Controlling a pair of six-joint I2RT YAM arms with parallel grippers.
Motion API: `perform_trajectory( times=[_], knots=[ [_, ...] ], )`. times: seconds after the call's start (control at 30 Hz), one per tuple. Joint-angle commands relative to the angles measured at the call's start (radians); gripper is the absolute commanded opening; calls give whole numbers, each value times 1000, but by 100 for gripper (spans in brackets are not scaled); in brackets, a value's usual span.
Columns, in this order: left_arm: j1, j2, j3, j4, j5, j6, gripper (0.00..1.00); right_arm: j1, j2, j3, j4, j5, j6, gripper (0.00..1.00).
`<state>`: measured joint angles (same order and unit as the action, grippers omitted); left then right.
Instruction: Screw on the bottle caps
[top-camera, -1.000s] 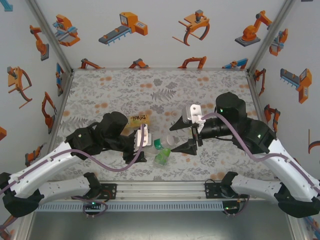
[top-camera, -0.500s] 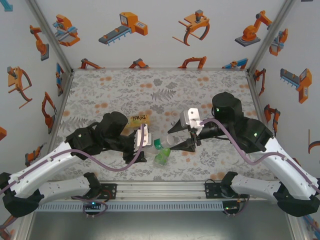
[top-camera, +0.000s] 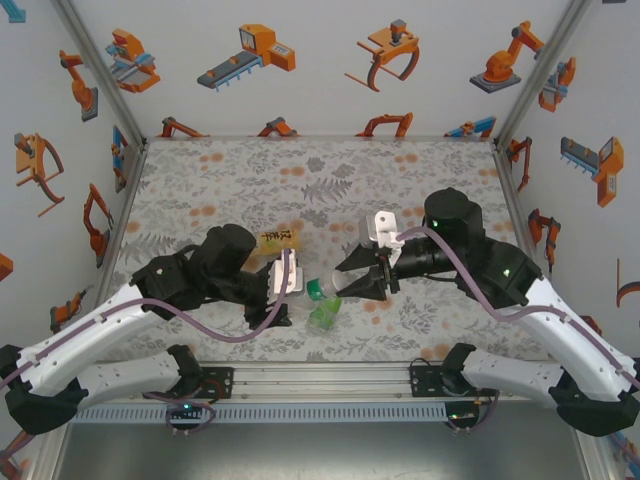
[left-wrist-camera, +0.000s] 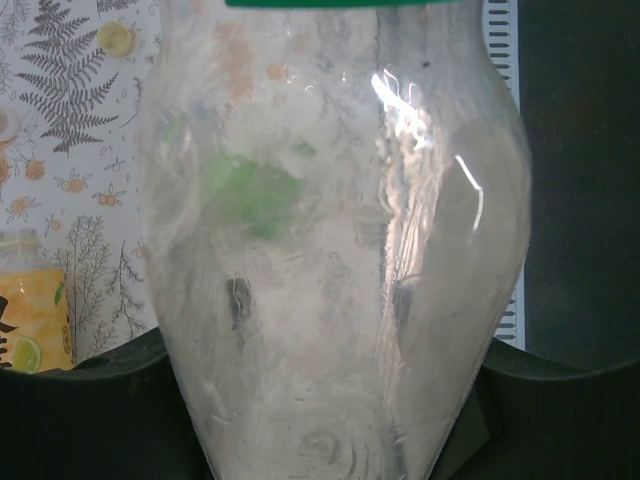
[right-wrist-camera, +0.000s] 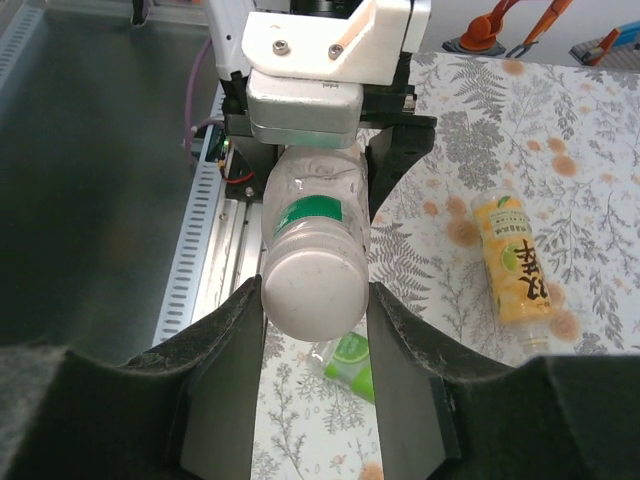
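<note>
My right hand (top-camera: 345, 283) has barely moved, and its fingers (right-wrist-camera: 225, 370) have drawn in close on both sides of the pale round plastic cap (right-wrist-camera: 312, 288) on the clear plastic bottle (right-wrist-camera: 310, 205).

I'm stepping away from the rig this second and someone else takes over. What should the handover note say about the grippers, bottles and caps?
Left gripper: shut on the clear bottle, held sideways above the table by its base end.
Right gripper: jaws either side of the pale cap on that bottle's neck, at or near contact; a firm grip cannot be told.
Amber bottle and green bottle: lying on the table, apart from both grippers; whether they are capped is unclear.
Done: the pale cap sits on the clear bottle.
Left: probably tightening it, then the other two bottles.
</note>
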<state>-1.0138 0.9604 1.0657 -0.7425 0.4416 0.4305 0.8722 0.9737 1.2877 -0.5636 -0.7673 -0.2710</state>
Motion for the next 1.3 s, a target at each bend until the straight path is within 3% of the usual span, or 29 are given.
perform_trajectory(
  times=[0.0,0.23,0.37,0.57,0.8,1.03,1.2,1.27],
  knots=[
    [-1,-15,1,60,0,-19,0,10,-38,-104,201,152,427,0],
    [-2,-41,-42,153,-59,-30,0,22,-55,-165,209,441,936,0],
    [-2,-41,-55,162,-89,-32,0,28,-37,-153,166,467,1099,0],
    [-2,-30,-47,160,-124,-32,0,33,19,-48,-102,584,1269,0],
    [-2,-11,-39,154,-207,-31,0,33,68,-38,-205,583,1560,0],
    [-1,11,-30,155,-239,-14,0,33,77,-96,-112,533,1672,0],
    [-2,8,-32,152,-232,4,0,33,69,-59,-131,579,1589,0],
    [-2,8,-33,152,-223,5,0,33,77,-24,-159,592,1542,9]
  ],
)
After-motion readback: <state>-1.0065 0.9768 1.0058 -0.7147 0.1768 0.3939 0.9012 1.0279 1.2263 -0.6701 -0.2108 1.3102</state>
